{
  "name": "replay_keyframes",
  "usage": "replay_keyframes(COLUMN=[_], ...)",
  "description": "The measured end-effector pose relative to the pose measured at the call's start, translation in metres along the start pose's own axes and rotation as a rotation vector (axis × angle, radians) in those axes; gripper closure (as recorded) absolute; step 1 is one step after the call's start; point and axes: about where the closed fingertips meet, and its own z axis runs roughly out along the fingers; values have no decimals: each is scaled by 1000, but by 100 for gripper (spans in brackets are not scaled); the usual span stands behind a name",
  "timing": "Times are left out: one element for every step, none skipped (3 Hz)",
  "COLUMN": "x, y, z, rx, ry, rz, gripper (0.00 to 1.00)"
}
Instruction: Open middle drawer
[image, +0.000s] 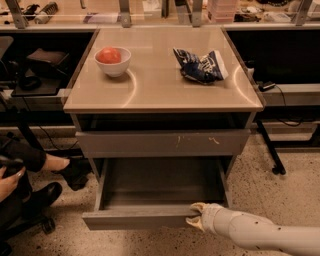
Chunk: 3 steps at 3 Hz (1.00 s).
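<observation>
The middle drawer (135, 219) is the wide, shallow grey one low on the cabinet. It stands pulled out, showing its smooth, empty grey inside (160, 182). Its plain front panel faces me. My gripper (196, 216) is at the right end of that front panel, against its top edge, with my white arm (260, 235) reaching in from the lower right. Above it is the taller grey front with pale scratch marks (160, 143), set further back.
On the cabinet top (160, 95) stand a white bowl holding a red fruit (113, 60) and a crumpled blue bag (200, 65). A person's hand, legs and black shoes (30, 175) are at the left. Black table legs and cables (270, 145) are at the right.
</observation>
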Motion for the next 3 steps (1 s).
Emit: replay_keyframes(x=[1,-1,-2], y=[1,13,13], z=[-2,-3,-5], rx=[-1,-15,-15], ry=[0,-13,-13], rz=[1,-14,-14], gripper=[100,100,100])
